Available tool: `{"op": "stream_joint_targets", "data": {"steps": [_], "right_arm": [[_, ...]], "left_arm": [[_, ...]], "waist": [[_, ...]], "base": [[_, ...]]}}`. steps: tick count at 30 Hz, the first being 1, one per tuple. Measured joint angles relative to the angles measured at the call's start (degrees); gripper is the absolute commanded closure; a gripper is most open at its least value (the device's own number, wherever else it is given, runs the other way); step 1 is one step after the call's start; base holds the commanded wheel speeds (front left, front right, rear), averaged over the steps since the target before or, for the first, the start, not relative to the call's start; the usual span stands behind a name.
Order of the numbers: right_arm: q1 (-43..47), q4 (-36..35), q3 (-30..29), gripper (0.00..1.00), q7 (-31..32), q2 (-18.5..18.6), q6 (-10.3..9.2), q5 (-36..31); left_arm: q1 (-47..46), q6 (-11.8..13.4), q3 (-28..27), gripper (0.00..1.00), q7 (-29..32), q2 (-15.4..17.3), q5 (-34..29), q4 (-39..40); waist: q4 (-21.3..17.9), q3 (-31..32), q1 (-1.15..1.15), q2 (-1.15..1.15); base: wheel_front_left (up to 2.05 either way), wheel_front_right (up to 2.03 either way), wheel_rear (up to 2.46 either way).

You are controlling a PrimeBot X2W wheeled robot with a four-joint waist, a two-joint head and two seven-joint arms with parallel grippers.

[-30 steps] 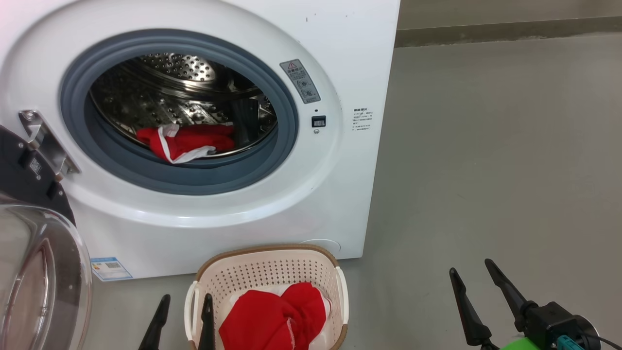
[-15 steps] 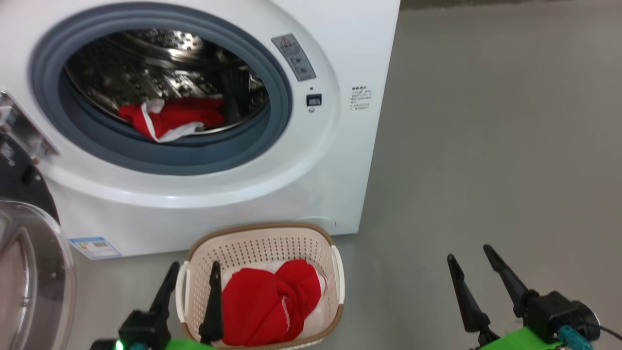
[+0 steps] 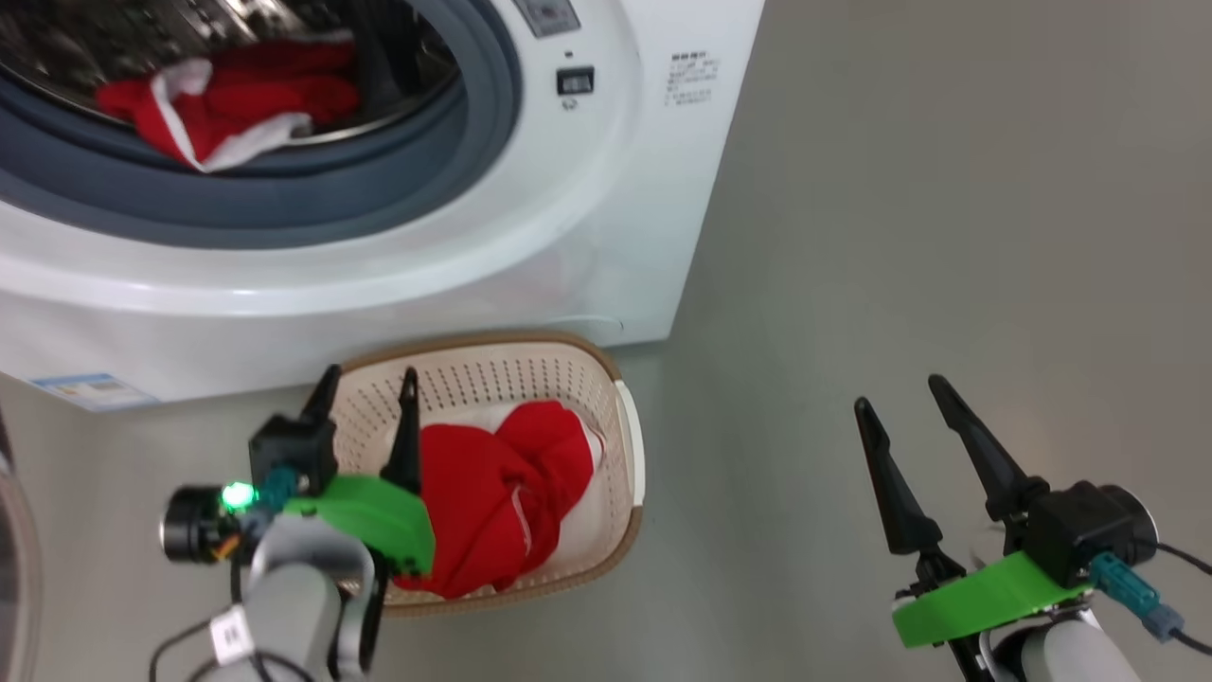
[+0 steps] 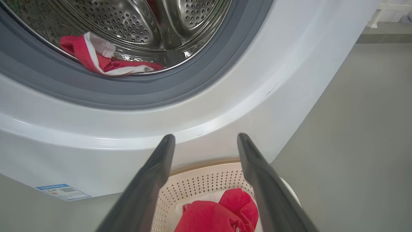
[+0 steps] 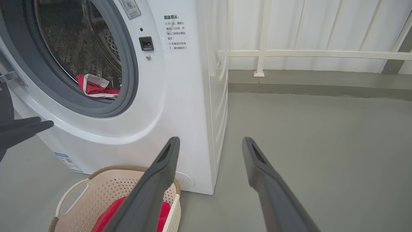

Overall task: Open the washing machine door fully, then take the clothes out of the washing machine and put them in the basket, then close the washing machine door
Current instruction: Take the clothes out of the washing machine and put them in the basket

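**Unloading half done**

Found left gripper spread wide and empty over the basket, one red garment lying inside. Found right gripper equally wide, empty, well apart over bare floor. Spotted a second red-and-white garment low in the drum of the washing machine. Judged next: reach in, pinch it, lift clear of the gasket.

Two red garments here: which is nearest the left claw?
The basket garment, lying in the basket right beside the open left claw. The white-trimmed garment lies farther off, inside the washing machine drum.
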State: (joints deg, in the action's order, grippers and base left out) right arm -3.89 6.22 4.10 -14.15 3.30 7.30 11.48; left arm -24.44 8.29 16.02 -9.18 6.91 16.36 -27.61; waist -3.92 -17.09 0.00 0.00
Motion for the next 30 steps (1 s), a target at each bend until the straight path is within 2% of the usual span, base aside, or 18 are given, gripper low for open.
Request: {"op": "stream_joint_targets", "data": {"steps": [4, 7, 15, 23, 30], "right_arm": [[-2.24, 0.52, 0.49, 0.00, -0.08, 0.04, 0.00, 1.35], [-3.64, 0.78, 0.47, 0.00, -0.21, 0.04, 0.00, 1.91], [-6.21, 0.51, 0.16, 0.00, -0.48, -0.12, 0.00, 3.16], [-8.52, 0.44, 0.70, 0.00, -0.48, -0.38, 0.00, 5.30], [-9.92, 0.63, 2.77, 0.00, -0.48, -0.45, 0.00, 7.37]], "left_arm": [[-6.30, -1.30, 0.05, 0.00, 1.53, 0.86, -0.12, -5.77], [-11.04, -1.35, 0.05, 0.00, 2.31, 2.29, -0.94, -8.55], [-20.53, -1.66, -0.05, 0.00, 3.72, 6.25, -2.76, -10.47], [-29.04, -1.01, -1.53, 0.00, 7.40, 12.79, -4.49, -8.64], [-35.37, -1.29, -0.98, 0.00, 14.36, 18.80, -7.32, -7.87]], "waist": [[-0.98, -3.52, 0.00, 0.00], [-1.82, -5.95, 0.00, 0.00], [-4.14, -11.29, 0.00, 0.00], [-6.58, -14.69, 0.00, 0.00], [-9.09, -16.68, 0.00, 0.00]], "base": [[0.00, 0.00, 0.00], [0.00, 0.00, 0.00], [0.00, 0.00, 0.00], [0.00, 0.00, 0.00], [0.00, 0.00, 0.00]]}}
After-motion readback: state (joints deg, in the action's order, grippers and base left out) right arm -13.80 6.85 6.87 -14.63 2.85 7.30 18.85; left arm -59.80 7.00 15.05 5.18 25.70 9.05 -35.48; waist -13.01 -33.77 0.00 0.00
